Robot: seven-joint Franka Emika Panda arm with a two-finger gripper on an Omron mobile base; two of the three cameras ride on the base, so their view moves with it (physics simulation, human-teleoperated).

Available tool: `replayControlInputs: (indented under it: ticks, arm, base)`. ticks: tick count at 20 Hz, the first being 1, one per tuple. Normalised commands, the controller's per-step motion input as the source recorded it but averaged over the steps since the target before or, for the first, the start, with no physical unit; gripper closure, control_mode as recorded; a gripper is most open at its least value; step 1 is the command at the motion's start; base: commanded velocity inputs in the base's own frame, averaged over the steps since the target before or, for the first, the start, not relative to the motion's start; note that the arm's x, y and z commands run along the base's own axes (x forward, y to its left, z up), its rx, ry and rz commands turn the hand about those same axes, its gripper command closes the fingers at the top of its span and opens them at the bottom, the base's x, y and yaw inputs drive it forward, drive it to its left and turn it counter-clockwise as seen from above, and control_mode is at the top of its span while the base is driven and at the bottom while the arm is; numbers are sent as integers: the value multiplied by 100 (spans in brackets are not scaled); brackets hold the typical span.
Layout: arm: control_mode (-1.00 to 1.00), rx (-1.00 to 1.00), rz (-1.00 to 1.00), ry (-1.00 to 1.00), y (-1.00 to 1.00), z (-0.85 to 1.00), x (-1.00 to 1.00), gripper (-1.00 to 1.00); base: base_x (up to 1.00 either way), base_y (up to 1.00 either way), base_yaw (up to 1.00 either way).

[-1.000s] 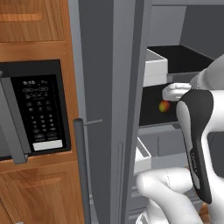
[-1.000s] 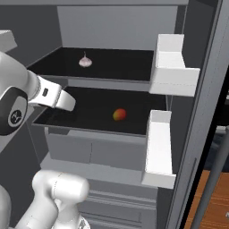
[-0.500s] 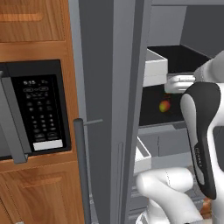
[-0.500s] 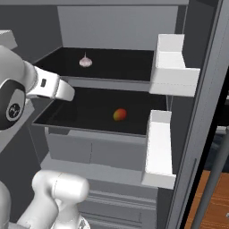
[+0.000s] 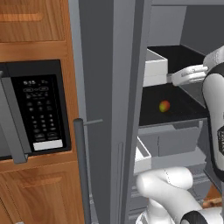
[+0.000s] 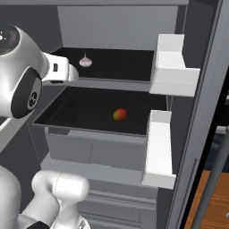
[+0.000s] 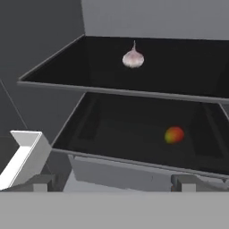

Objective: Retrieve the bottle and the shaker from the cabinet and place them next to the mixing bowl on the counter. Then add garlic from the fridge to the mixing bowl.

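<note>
The garlic [image 7: 133, 58] is a pale bulb with a thin stem, alone on the upper black fridge shelf [image 7: 53, 77]. It also sits at the shelf's back left in the right base view [image 6: 85, 61]. My gripper [image 7: 115, 182] is open, its two dark fingertips [image 7: 44, 182] wide apart with nothing between them. It hovers in front of the open fridge, about level with and short of the garlic. The arm's white wrist [image 6: 58, 74] is level with the upper shelf's front edge. The bottle, the shaker and the mixing bowl are out of view.
A red-yellow fruit [image 6: 119, 114] lies on the lower shelf [image 6: 67, 120]. White door bins [image 6: 174, 67] hang on the open door at right, another [image 7: 24, 156] at left. A grey drawer front [image 6: 89, 152] sits below. A microwave [image 5: 39, 109] and wood cabinets stand left of the fridge door [image 5: 113, 109].
The arm has lifted the hand from the lower shelf's level up to the upper shelf's front edge. The gripper stayed open.
</note>
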Motion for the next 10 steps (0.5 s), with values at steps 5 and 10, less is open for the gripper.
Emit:
replayControlInputs:
  ticks: [5, 10]
  arm:
    - [-100, -6, -4, 0, 35, 0, 55, -100]
    - [-100, -7, -13, 16, 40, 0, 56, -100]
  base:
    - [0, 0, 0]
    - [0, 0, 0]
